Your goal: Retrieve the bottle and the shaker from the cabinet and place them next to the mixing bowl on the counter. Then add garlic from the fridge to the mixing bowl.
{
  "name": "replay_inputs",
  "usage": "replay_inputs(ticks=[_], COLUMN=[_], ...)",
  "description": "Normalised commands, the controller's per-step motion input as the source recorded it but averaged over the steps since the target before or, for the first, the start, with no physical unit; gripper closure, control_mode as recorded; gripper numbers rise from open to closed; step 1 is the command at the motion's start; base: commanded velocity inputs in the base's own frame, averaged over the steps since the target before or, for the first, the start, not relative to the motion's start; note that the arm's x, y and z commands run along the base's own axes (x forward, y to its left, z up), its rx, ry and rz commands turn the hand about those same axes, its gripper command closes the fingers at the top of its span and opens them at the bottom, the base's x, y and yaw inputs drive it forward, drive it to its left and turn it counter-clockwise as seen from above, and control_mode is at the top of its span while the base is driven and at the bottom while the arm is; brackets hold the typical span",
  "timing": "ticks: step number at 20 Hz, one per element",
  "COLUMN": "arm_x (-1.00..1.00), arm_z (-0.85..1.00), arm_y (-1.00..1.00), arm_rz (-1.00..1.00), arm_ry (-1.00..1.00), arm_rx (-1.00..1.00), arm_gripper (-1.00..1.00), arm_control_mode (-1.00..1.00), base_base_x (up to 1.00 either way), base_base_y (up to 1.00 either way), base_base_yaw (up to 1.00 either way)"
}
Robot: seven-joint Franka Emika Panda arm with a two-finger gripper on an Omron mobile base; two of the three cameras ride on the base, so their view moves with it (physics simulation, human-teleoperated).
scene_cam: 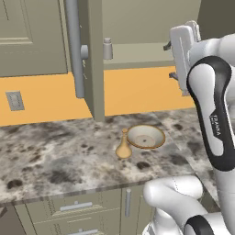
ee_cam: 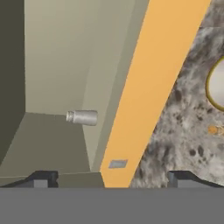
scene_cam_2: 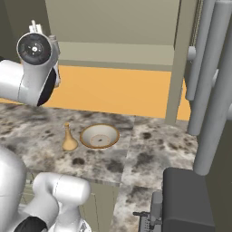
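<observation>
The cabinet point(scene_cam: 94, 59) stands with its door swung open, edge-on to me. The grey shaker point(scene_cam: 107, 48) sits upright on the cabinet's shelf, and in the hand view the shaker point(ee_cam: 82, 117) lies ahead and left of the fingertips, some way off. The tan bottle point(scene_cam: 123, 147) stands on the speckled counter point(scene_cam: 55, 156), touching or almost touching the left side of the mixing bowl point(scene_cam: 146, 137). My gripper point(scene_cam: 170, 60) hangs open and empty, level with the shelf and to the right of the shaker. Bottle point(scene_cam_2: 69, 139) and bowl point(scene_cam_2: 99, 136) sit below the hand. The garlic and the fridge are out of view.
The open door's long grey bar handle point(scene_cam: 73, 46) hangs left of the shaker. An orange wall strip with an outlet point(scene_cam: 14, 101) runs behind the counter. Drawers point(scene_cam: 78, 206) sit below it. A dark appliance point(scene_cam_2: 183, 199) stands at the counter's near right.
</observation>
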Motion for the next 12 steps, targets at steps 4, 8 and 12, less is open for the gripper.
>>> replay_inputs(ticks=[4, 8, 12], arm_x=[0.09, 0.39, 0.53], arm_z=[0.0, 0.0, -0.05], arm_y=[-0.01, -0.05, 0.03], arm_rz=[-0.11, -0.03, -0.1], arm_ry=[0.25, 0.34, 0.27], arm_rx=[0.32, 0.35, 0.04], arm_gripper=[-1.0, -1.0, -1.0], arm_control_mode=[-1.0, -1.0, -1.0], base_base_x=[0.0, 0.0, 0.0], base_base_y=[0.0, 0.0, 0.0], base_base_yaw=[0.0, 0.0, 0.0])
